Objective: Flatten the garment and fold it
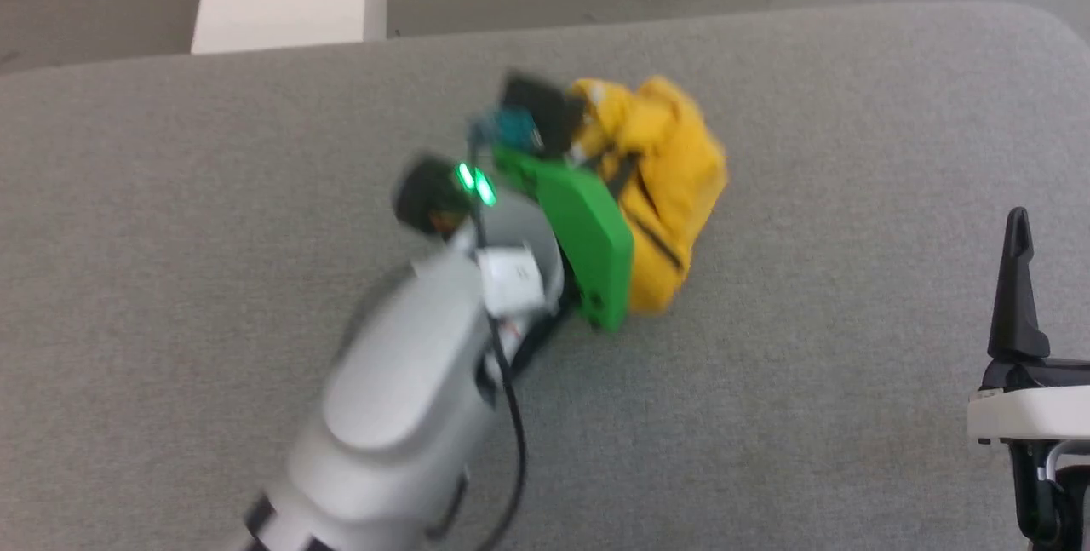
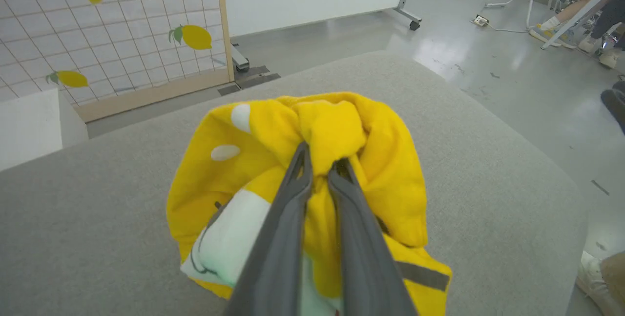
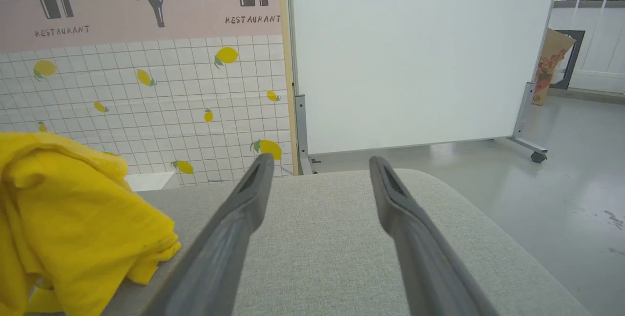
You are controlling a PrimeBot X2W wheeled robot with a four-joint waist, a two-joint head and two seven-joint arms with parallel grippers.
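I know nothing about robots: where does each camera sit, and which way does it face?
Head view: on the head, looking down at the grey surface; left forearm, one right finger.
Left wrist view: along the left end effector, shut on the garment.
Right wrist view: along the open right end effector, toward a whiteboard.
Shared: the garment.

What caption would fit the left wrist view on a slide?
Left gripper shut on a bunch of the crumpled T-shirt, grey surface around it.
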